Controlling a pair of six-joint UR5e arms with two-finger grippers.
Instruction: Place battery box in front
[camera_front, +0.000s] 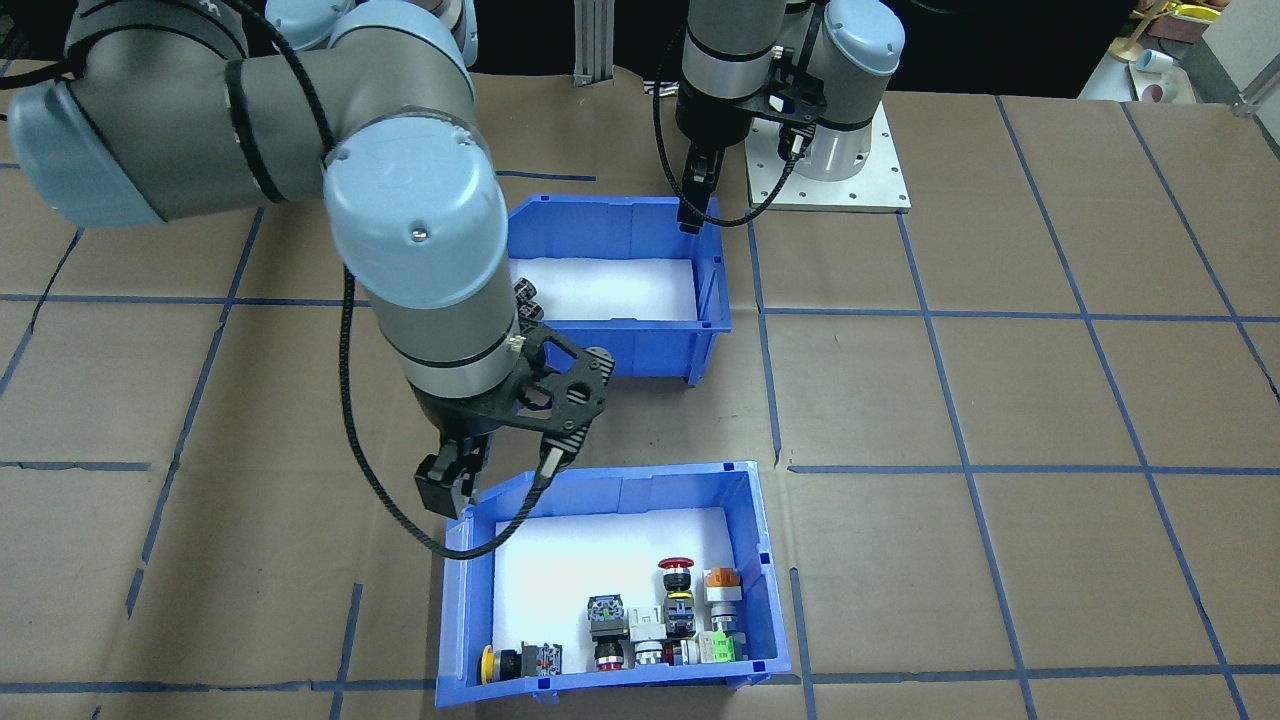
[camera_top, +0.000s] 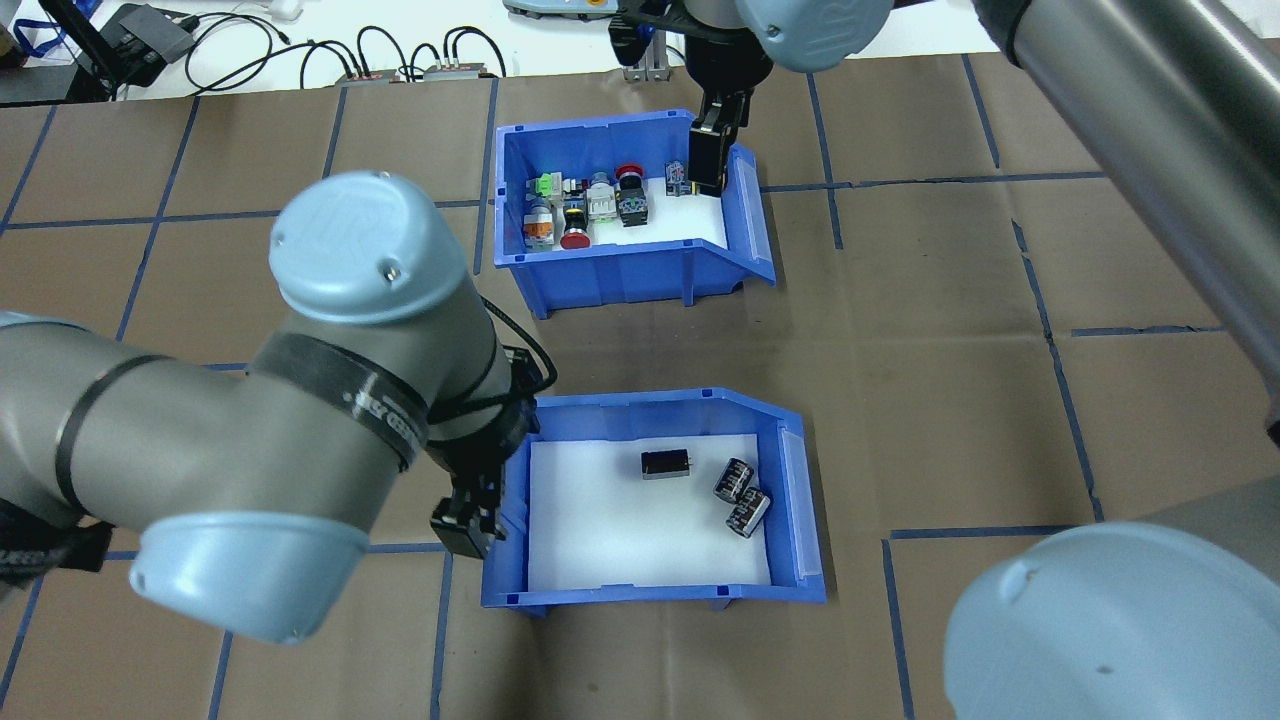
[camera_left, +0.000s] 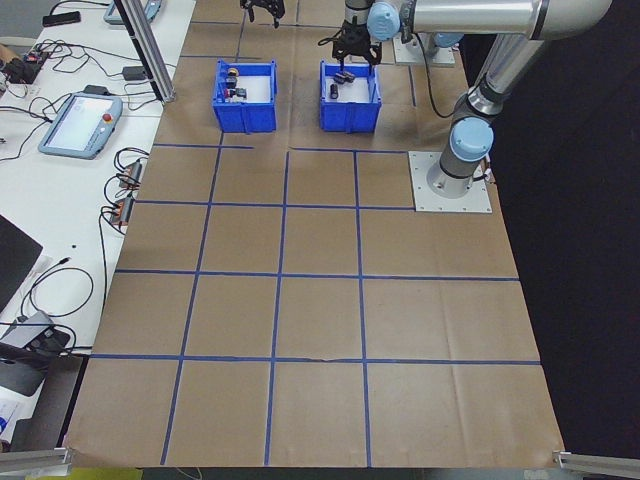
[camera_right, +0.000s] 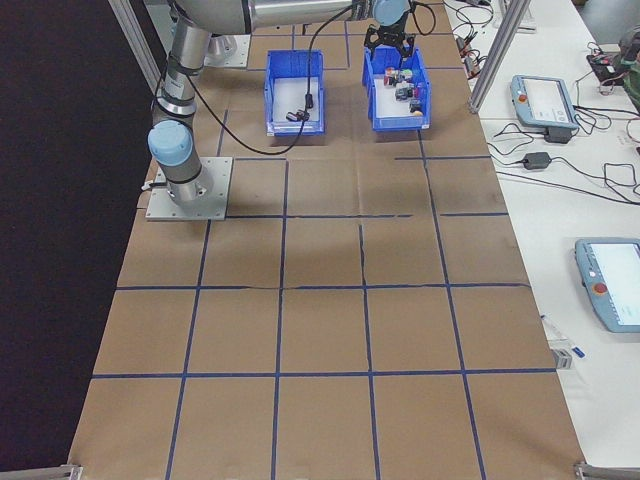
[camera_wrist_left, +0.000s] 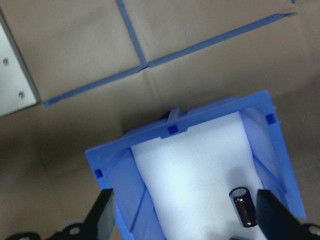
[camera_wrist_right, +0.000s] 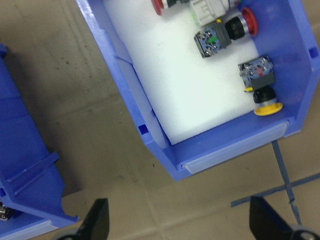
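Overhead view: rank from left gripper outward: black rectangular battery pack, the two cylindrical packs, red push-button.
From the left gripper:
1. Black rectangular battery pack, mid-floor of the battery box.
2. Two cylindrical packs, touching by its slanted side; too close to rank.
3. Red push-button, in the far switch bin.

Barely any readable text in these shots

We can make out no logo on the blue joint cap (camera_top: 815, 25) at the top of the overhead view, or on the near arm's cap (camera_top: 345, 235). The black band (camera_top: 370, 410) round that near arm has white lettering, but it's too smeared for us to read. Nothing legible on the battery box (camera_top: 655, 500), the switch bin (camera_top: 630, 215) or the tablets (camera_right: 545, 95) on the bench.
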